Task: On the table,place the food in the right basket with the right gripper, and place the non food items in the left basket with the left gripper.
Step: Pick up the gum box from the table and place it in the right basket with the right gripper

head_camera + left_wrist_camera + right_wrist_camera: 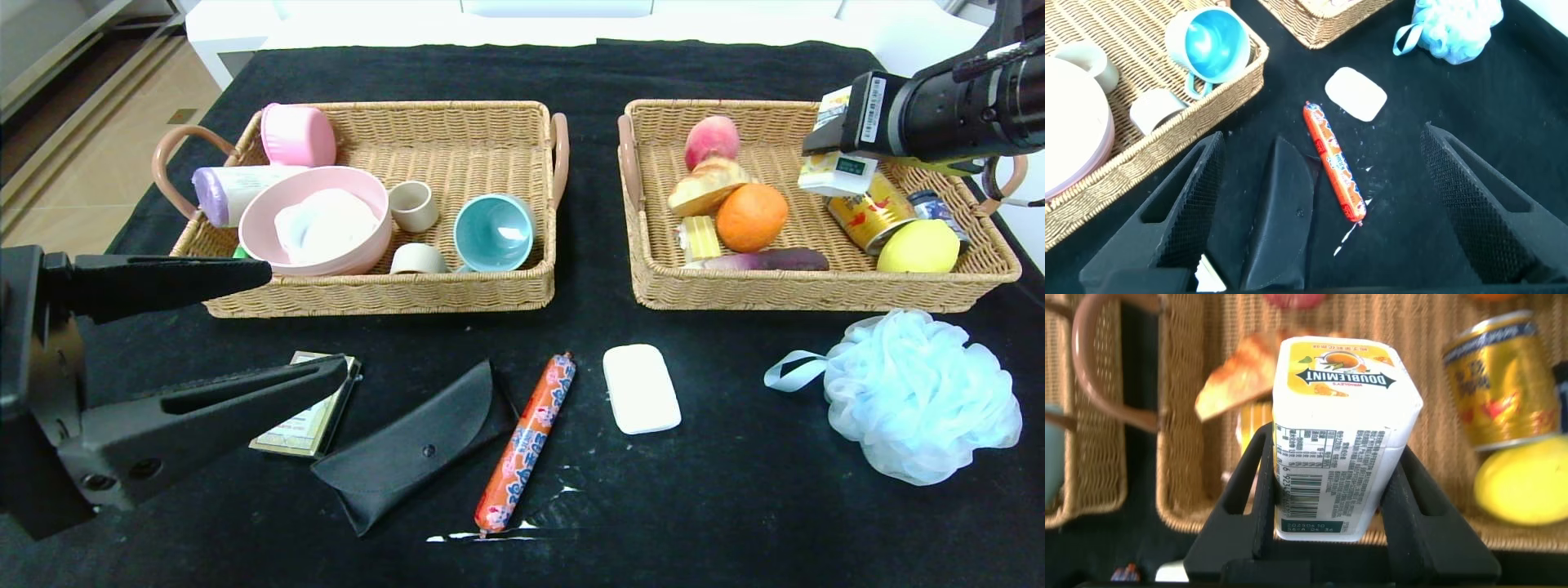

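R gripper (pixel 1331 490) pinching white carton (pixel 1335 433) above right basket (pixel 816 286); L gripper (pixel 1323 204) spread, empty, low over table (pixel 735 523).

Carton sits betw. the R fingers (pixel 1245 486), one each side of its barcode end, yellow-picture end sticking out beyond the tips. R arm reaches in from the right, over the basket's far right part, above a gold can (pixel 869 216). On the cloth: 1 sausage stick (pixel 526 441), 1 soap bar (pixel 641 388), 1 black pouch (pixel 416 449), 1 card box (pixel 306 425), 1 blue pouf (pixel 918 392). L arm near front-left, fingers (pixel 204 404) over card box, pouch betw. them in wrist view. Left basket (pixel 375 298): cups, pink bowl.
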Robot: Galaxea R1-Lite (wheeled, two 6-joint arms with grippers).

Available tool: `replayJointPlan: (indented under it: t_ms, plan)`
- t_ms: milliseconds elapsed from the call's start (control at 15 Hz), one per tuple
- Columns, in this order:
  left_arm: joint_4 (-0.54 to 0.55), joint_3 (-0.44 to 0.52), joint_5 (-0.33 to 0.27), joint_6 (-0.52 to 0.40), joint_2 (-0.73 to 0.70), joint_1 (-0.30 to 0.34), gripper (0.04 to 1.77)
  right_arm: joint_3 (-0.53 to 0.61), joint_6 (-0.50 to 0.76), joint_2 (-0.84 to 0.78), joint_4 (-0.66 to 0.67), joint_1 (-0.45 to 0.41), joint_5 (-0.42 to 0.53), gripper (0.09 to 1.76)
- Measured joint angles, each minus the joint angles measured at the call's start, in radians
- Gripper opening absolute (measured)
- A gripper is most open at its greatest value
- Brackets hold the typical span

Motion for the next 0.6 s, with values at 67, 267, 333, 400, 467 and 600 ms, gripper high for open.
replayJointPlan:
  t_ms: [67, 267, 333, 400, 467, 600]
  plan:
    - [0.0, 0.0, 0.0, 0.0, 0.0, 0.0, 1.72, 0.0, -0.005, 0.008, -0.025, -0.01, -0.001, 0.81]
    - [0.001, 0.001, -0.002, 0.0, 0.0, -0.001, 1.72, 0.0, -0.027, 0.034, -0.091, -0.042, -0.004, 0.81]
    - [0.001, 0.001, -0.003, 0.0, 0.0, -0.001, 1.72, 0.0, -0.03, 0.042, -0.101, -0.05, -0.004, 0.81]
    - [0.001, 0.002, -0.003, 0.0, 0.0, -0.001, 1.72, 0.0, -0.031, 0.05, -0.108, -0.058, -0.004, 0.81]
    - [0.001, 0.002, -0.003, 0.0, 0.001, -0.001, 1.72, 0.0, -0.04, 0.055, -0.111, -0.066, -0.004, 0.81]
    - [0.001, 0.002, -0.003, 0.0, 0.001, -0.001, 1.72, 0.0, -0.049, 0.062, -0.12, -0.075, -0.004, 0.81]
